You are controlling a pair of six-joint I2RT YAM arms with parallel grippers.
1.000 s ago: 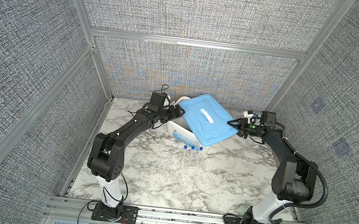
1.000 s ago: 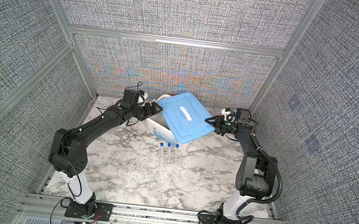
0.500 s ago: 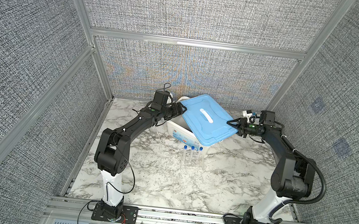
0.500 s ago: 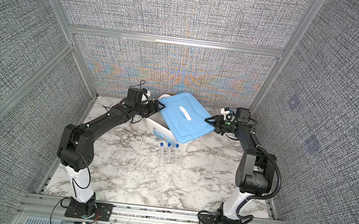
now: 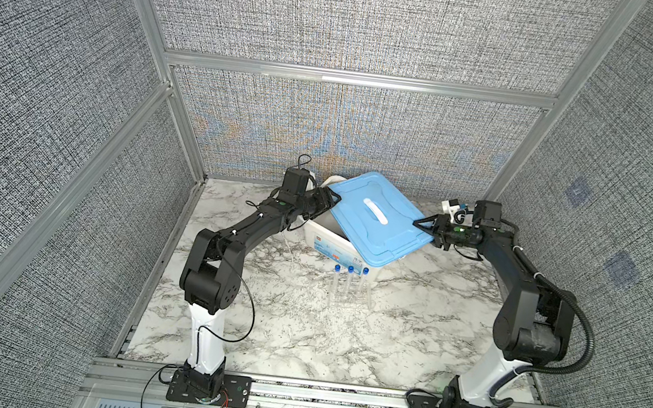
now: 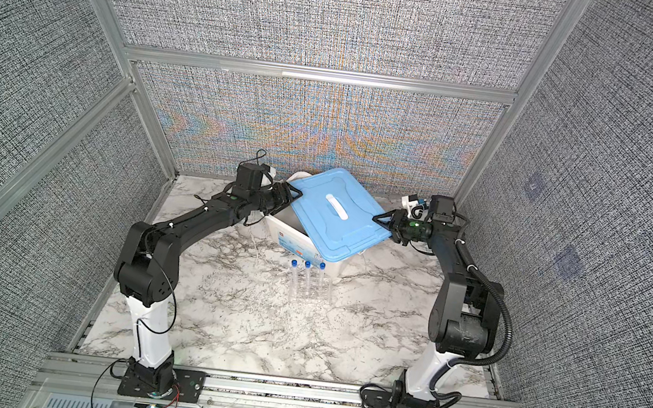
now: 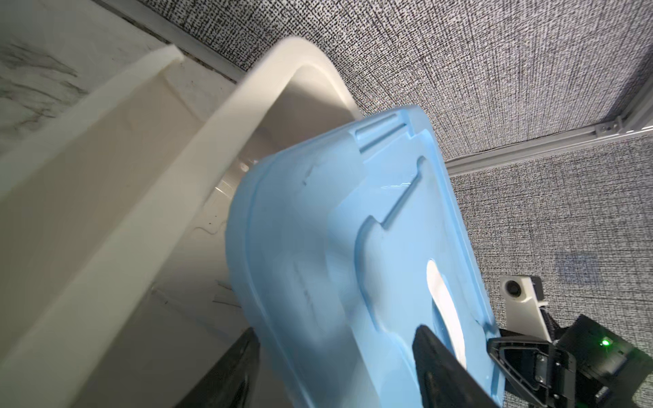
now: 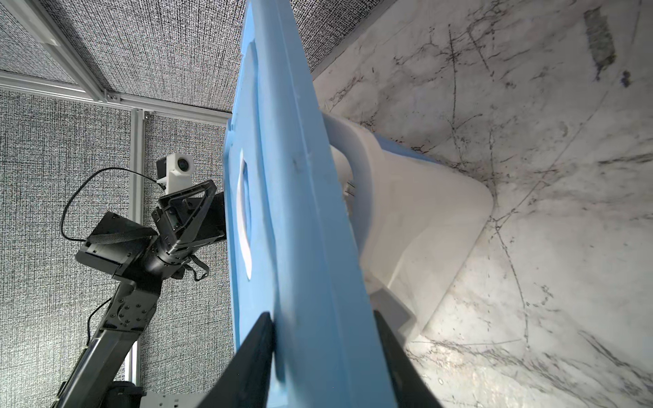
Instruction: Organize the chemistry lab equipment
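Left fingers (image 7: 441,367) newly astride lid (image 5: 352,216) (tilted)

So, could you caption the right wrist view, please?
Right gripper shut on flat light-blue plastic lid tilted over large white tub.

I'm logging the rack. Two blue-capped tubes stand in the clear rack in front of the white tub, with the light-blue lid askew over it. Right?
Not two: the clear rack holds three blue-capped tubes, as both top views show. The rest stands: the rack is in front of the white tub, with the light-blue lid askew over it.
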